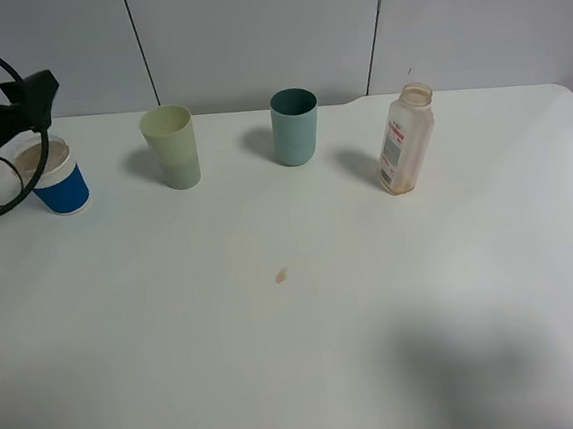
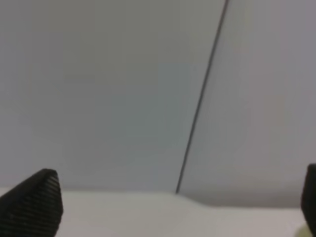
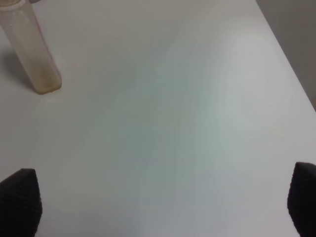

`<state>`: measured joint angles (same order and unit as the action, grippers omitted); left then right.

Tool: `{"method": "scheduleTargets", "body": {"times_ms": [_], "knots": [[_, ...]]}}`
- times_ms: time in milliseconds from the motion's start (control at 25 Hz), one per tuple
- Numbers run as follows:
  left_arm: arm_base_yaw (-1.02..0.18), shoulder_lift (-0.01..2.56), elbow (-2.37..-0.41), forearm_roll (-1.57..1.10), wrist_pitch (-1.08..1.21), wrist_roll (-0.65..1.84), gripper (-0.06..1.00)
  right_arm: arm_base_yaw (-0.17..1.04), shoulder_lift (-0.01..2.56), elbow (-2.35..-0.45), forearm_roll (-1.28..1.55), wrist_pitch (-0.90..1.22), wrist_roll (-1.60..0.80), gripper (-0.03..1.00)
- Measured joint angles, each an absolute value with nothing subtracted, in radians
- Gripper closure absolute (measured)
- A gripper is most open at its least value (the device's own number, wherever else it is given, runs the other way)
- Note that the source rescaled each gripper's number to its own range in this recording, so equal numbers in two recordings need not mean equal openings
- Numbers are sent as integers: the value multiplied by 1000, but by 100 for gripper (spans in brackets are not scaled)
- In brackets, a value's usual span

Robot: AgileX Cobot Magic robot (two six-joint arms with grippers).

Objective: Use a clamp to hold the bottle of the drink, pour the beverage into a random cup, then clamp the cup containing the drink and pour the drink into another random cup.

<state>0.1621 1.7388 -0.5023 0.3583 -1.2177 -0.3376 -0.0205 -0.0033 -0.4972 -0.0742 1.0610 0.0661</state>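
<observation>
In the exterior high view, four containers stand in a row along the far side of the white table (image 1: 309,353). At far left is the blue-banded white cup (image 1: 54,177), upright. The left gripper (image 1: 16,106) hangs just above and beside it, its black arm and cables partly covering the rim. Right of it come the pale yellow-green tumbler (image 1: 172,146), the teal cup (image 1: 295,125) and, well apart, the uncapped bottle (image 1: 404,140), all upright. A small brown spot (image 1: 281,275) lies nearer, mid-table.

In the left wrist view, the left gripper (image 2: 177,207) has its jaws spread wide with nothing between them, facing the grey wall.

In the right wrist view, the right gripper (image 3: 163,207) also has its jaws spread and empty, above bare table, with the bottle (image 3: 34,54) well away.
</observation>
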Motion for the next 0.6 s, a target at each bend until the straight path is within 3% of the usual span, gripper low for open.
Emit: {"method": "scheduleTargets", "body": {"times_ms": [200,600], "knots": [[162,1544,-481,411,-1107,-411,6,-21,-3,-497,-74,1061,66,-3],[162,1173,-480,466,-644,-522,6,-21,-3,-497,-74,1061,66,-3]]}}
